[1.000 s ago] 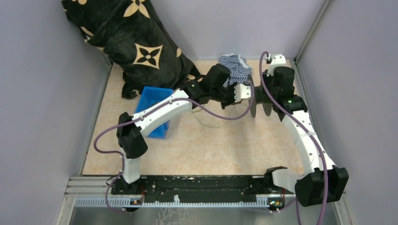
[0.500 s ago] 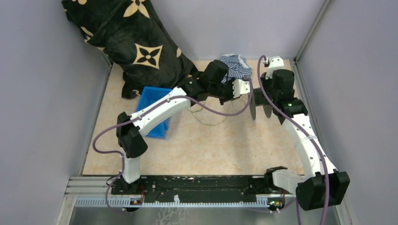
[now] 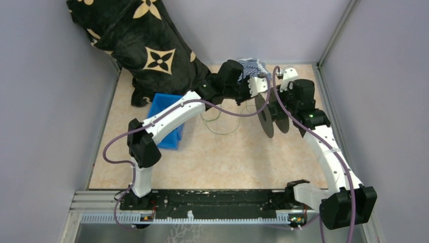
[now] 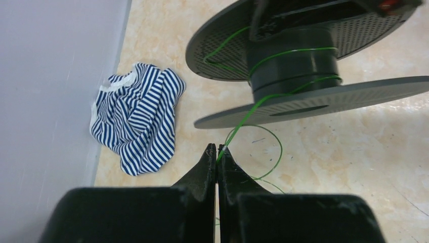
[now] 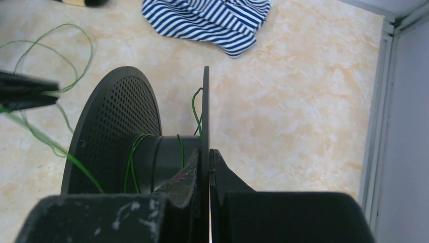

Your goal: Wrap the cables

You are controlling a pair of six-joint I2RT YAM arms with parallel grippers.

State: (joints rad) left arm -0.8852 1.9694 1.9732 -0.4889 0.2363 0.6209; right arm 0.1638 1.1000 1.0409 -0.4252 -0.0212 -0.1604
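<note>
Altogether: one spool (image 4: 291,68), one cable (image 4: 235,132), two hands (image 4: 216,152) (image 5: 208,157).

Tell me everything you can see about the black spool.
The spool looks like matte black plastic: two thin round flanges, one visibly perforated with tiny holes, joined by a thick hub. A few loose turns of the thin green cable circle the hub. It stands with its flanges on edge, the right gripper shut on the rim of one flange. From the hub the cable runs to the shut left gripper.
</note>
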